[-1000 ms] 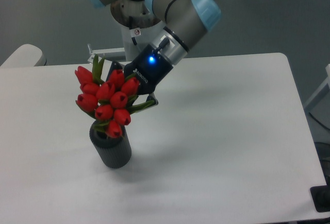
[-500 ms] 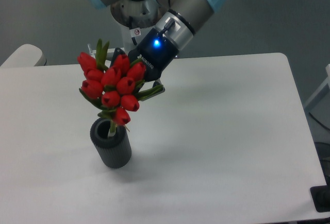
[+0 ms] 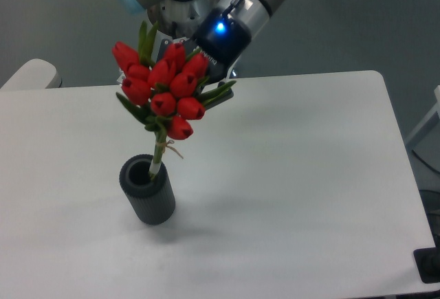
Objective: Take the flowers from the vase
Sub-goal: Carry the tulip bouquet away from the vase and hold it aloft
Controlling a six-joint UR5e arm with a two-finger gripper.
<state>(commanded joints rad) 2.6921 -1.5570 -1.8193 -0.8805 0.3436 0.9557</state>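
The flowers (image 3: 165,86), a tight bunch of red tulip buds with green leaves, hang tilted above the table with my gripper (image 3: 199,79) shut on them from behind at the upper right. Its fingers are mostly hidden by the buds. The pale stems (image 3: 158,156) run down from the bunch, and their lower tips still reach into the mouth of the vase (image 3: 147,190). The vase is a dark grey ribbed cylinder standing upright on the white table (image 3: 289,175), left of centre.
The arm's base (image 3: 172,17) rises at the table's far edge, behind the flowers. A pale rounded object (image 3: 27,73) lies off the table's far left corner. A black item (image 3: 427,266) sits past the front right corner.
The gripper has risen and moved slightly right with the flowers. The bunch went from sitting on the vase rim to well above it, with the stems drawn mostly out.
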